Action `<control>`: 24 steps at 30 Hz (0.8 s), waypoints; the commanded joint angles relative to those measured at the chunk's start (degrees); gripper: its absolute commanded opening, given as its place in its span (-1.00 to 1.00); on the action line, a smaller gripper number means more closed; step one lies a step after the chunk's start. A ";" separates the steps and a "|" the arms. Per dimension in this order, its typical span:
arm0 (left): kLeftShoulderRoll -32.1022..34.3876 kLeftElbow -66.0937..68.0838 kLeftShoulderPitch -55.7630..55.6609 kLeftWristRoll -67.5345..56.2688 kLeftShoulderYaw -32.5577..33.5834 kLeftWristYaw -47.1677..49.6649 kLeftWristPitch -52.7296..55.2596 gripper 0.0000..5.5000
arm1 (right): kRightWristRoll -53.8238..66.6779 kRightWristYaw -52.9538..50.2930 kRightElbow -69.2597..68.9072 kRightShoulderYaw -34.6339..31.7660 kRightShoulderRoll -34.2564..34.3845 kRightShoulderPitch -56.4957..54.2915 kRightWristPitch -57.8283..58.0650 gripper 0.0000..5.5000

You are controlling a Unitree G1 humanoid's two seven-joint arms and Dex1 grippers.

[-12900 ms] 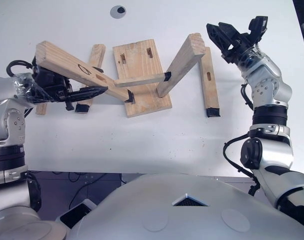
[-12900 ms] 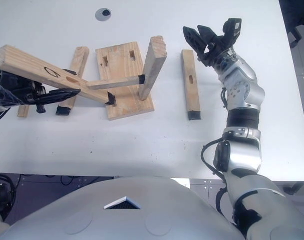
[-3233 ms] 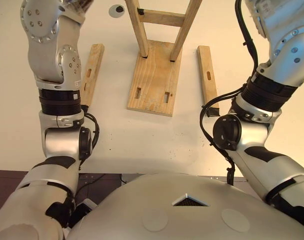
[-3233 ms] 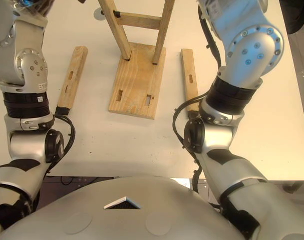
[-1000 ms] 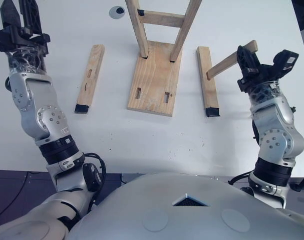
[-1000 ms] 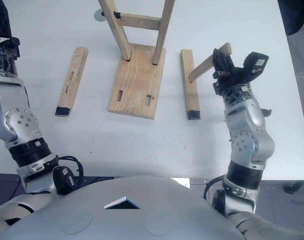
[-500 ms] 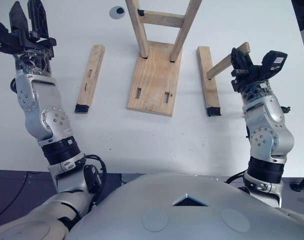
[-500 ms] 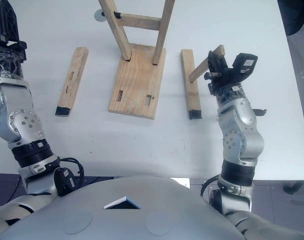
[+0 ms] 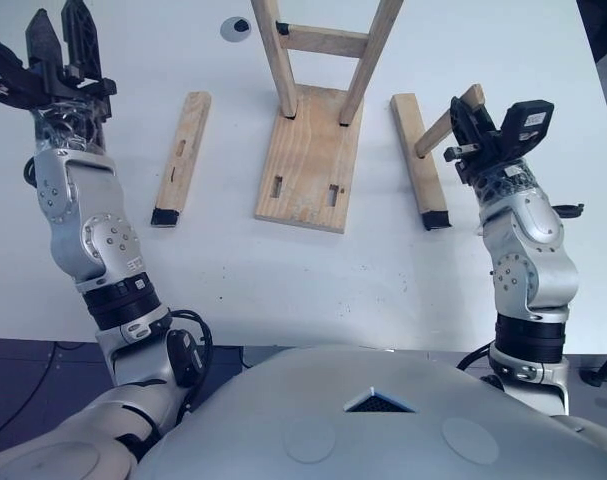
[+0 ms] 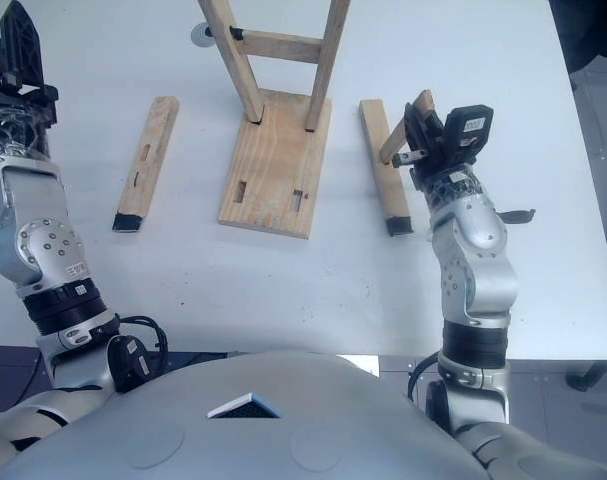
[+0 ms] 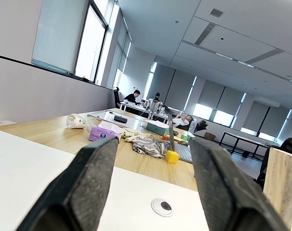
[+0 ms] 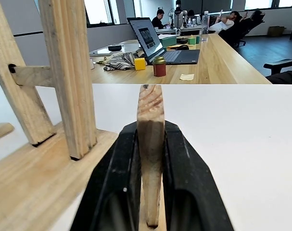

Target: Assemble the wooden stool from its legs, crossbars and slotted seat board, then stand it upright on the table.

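Seat board [image 9: 303,165] lies flat on the table [image 9: 283,270], with two legs [image 9: 276,55] and a crossbar [image 9: 326,40] standing up in it. The left loose leg [image 9: 180,155] and right loose leg [image 9: 418,175] lie beside it. The right gripper [image 12: 150,139] squeezes a second crossbar [image 9: 438,130], whose low end is on the right loose leg. The left gripper [image 9: 58,40] is part open and holds nothing, far left.
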 commanded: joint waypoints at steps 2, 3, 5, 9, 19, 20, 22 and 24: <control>0.24 0.82 0.20 0.15 -0.22 0.17 0.99 -0.03 | -2.68 -2.06 5.22 0.56 -0.36 4.29 8.23 -0.86; 0.22 0.89 0.20 0.19 -0.30 0.11 1.00 -0.03 | -2.84 -2.14 5.83 0.61 -0.18 4.57 7.83 -0.86; 0.30 1.09 0.09 0.25 -0.42 -0.03 1.05 -0.03 | -2.69 -1.79 6.53 0.68 0.02 4.90 7.68 -0.86; 0.62 1.59 -0.23 0.29 -0.43 -0.33 1.07 -0.03 | -2.31 -1.37 5.69 0.69 -0.16 5.30 7.99 -0.86; -1.03 1.03 0.49 0.88 -0.67 0.47 -0.13 -0.03 | 0.96 5.09 -3.02 -2.29 -6.94 4.83 13.30 -0.49; -1.49 0.84 0.86 0.93 -0.80 0.68 -0.26 -0.03 | 1.23 6.32 -3.27 -2.42 -8.27 5.36 15.01 -0.41; -2.24 0.58 1.31 1.12 -1.13 0.92 -0.53 -0.03 | 1.14 7.71 -3.25 -2.65 -9.75 6.07 17.04 -0.31; -2.68 0.31 1.61 1.23 -1.28 1.13 -0.68 -0.03 | 1.46 7.97 -3.94 -2.93 -9.66 5.79 18.87 -0.19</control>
